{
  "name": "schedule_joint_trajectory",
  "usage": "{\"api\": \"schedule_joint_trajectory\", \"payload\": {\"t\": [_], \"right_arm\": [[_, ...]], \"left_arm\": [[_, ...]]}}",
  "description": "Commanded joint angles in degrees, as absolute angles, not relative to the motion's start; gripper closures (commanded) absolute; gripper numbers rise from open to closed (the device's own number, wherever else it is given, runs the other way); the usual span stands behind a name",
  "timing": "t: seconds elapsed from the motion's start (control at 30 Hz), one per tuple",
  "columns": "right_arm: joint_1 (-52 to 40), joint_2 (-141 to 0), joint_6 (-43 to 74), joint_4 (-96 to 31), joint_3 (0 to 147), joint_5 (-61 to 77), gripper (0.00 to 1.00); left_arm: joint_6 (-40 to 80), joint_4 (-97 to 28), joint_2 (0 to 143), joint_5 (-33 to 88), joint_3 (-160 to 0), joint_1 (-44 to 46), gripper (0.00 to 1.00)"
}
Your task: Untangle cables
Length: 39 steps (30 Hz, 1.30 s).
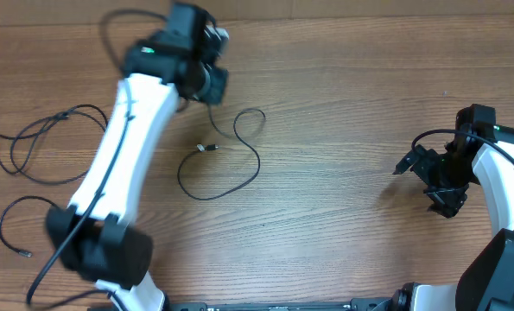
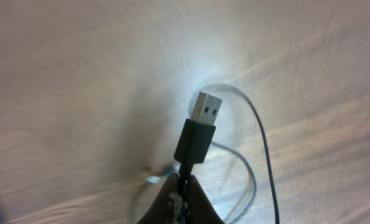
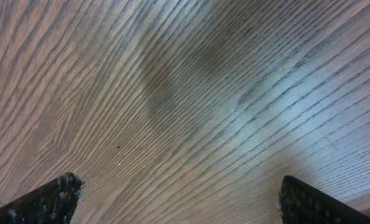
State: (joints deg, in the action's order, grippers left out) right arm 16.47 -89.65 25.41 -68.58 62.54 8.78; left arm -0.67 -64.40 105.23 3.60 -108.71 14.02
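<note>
Left gripper pinched narrow just under USB plug, plug raised off bench. Held cable trails down, loops slack at bench centre, free end at 9 o'clock of loop; let plug go beside the loop, watch for crossings. Other cables lie apart at 9 o'clock. Right gripper wide, empty

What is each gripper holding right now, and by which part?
Left gripper pinches a black USB cable just behind its plug; right gripper is open, holding nothing.
</note>
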Motion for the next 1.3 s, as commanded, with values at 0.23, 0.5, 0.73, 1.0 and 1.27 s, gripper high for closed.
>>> {"api": "schedule_joint_trajectory", "payload": {"t": [0.23,0.5,0.73,1.0,1.27], "right_arm": [[16.58,-89.82,24.99,-67.77,62.19,9.08,0.00],[16.58,-89.82,24.99,-67.61,62.19,9.08,0.00],[16.58,-89.82,24.99,-67.77,62.19,9.10,0.00],[16.58,-89.82,25.02,-67.77,62.19,9.10,0.00],[16.58,-89.82,24.99,-67.79,62.19,9.10,0.00]], "left_arm": [[-0.82,-79.31,99.94,-7.05,-112.05,5.91,0.96],[0.40,-84.84,100.55,-0.97,-106.26,4.95,0.55],[0.40,-84.77,100.60,1.19,-104.77,4.95,0.31],[0.34,-81.28,100.64,8.62,-103.94,6.35,0.26],[-0.08,-75.16,101.93,8.60,-97.19,12.19,0.12]]}}
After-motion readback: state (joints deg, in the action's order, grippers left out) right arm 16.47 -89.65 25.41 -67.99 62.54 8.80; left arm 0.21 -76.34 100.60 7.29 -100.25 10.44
